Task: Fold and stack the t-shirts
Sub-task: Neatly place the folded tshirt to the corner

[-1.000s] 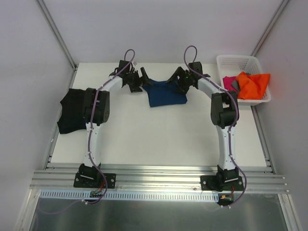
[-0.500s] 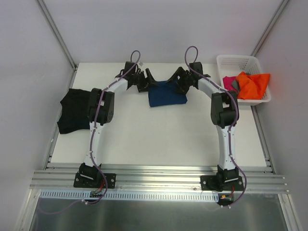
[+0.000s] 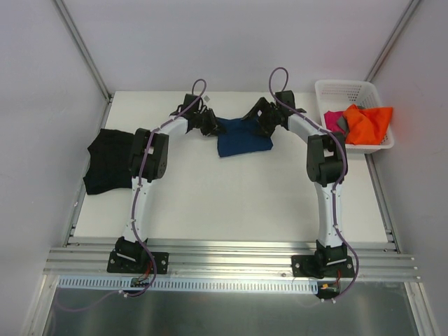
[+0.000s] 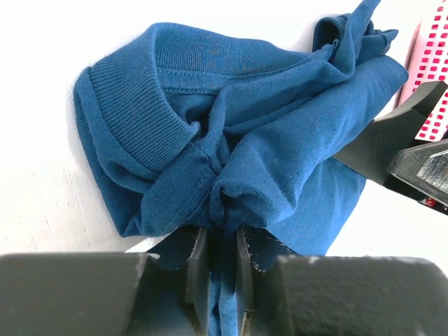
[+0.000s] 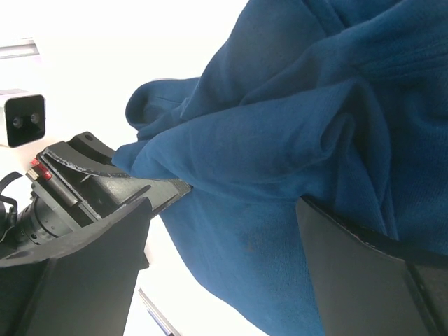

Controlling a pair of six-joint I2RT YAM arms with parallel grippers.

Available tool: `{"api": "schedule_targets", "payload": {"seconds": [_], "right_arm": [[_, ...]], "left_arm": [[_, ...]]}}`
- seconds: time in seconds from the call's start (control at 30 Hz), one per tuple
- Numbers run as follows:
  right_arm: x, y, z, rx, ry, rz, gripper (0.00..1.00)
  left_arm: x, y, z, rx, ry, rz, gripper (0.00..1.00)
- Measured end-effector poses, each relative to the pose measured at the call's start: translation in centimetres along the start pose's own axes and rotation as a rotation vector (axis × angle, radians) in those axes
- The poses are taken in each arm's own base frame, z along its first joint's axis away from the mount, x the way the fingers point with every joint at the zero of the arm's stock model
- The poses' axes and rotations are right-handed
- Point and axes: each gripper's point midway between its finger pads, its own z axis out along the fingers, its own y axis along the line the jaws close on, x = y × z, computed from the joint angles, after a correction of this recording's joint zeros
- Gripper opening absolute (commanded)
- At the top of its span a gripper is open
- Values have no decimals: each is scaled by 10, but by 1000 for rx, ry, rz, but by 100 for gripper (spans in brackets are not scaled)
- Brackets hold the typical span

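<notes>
No readable text, label, brand, number or sign appears in any of the three views, whether on the navy t-shirt (image 4: pixel 280 147), the white lattice basket (image 3: pixel 341 87) or the table (image 3: pixel 231 203).

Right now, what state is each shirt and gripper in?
navy t-shirt: bunched on the table, not folded.
left gripper: shut on a navy t-shirt fold.
right gripper: open, straddling the navy t-shirt.
black t-shirt: laid at the table's left edge.
orange t-shirt: crumpled in the basket.
</notes>
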Motion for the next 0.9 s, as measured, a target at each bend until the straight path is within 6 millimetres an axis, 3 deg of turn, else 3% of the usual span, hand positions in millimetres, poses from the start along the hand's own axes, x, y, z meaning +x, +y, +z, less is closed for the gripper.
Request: {"api": "schedule_targets", "payload": {"seconds": [0.17,0.33,0.53,0.63,0.77,0.9], "right_arm": [[-2,-2,-4,-5,0,-3,90],[-16,-6,-26,12,-22,-20,90],[-71,-14,-88,35,-166,-64,90],[-87,-21,-115,57,-221,-88,90],[-76,-31,-122,91,-212,-116,91],[-54,-43,-119,128,-165,-129,91]], "left_arm": [[3,2,-7,-15,1,31,0],[10,8,-38,-79,25,79,0],[-19,7,-121,-127,-59,119,0],[-34,4,-169,-143,-126,138,0],[-46,10,-218,-172,-196,150,0],[-39,27,-246,-208,-206,123,0]]}}
